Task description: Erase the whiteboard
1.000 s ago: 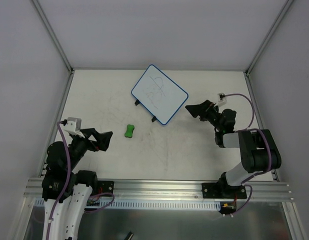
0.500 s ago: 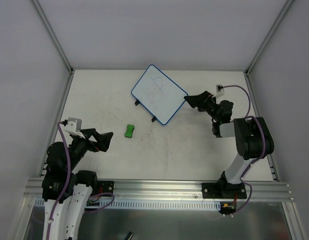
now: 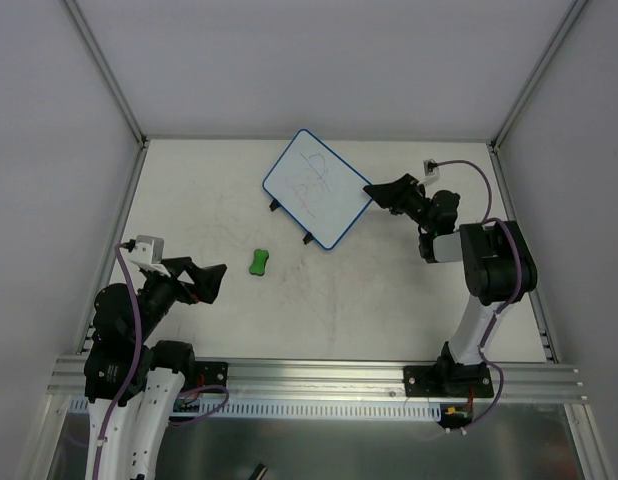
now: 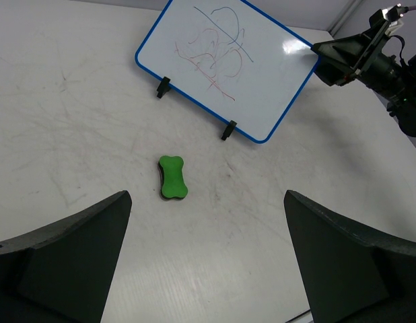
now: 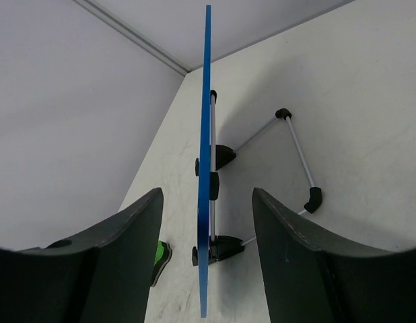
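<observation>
The whiteboard [image 3: 317,186] stands tilted on two black feet at the back middle of the table, blue-rimmed, with faint red and blue scribbles [image 4: 215,47]. My right gripper [image 3: 371,195] is at its right corner. In the right wrist view the board's blue edge [image 5: 206,168] runs between the fingers of that gripper [image 5: 206,192], with a gap on each side, so it is open and straddles the edge. The green eraser [image 3: 258,262] lies flat in front of the board. My left gripper [image 3: 211,283] hovers wide open and empty, well short of the eraser [image 4: 172,177].
A thin wire stand [image 5: 295,145] props the board from behind. White walls close in the table at the back and both sides. An aluminium rail [image 3: 319,375] runs along the near edge by the arm bases.
My right gripper has moved left and towards the back, up to the board's right corner, and its jaws have narrowed around the edge. The left arm, board and eraser have not moved.
</observation>
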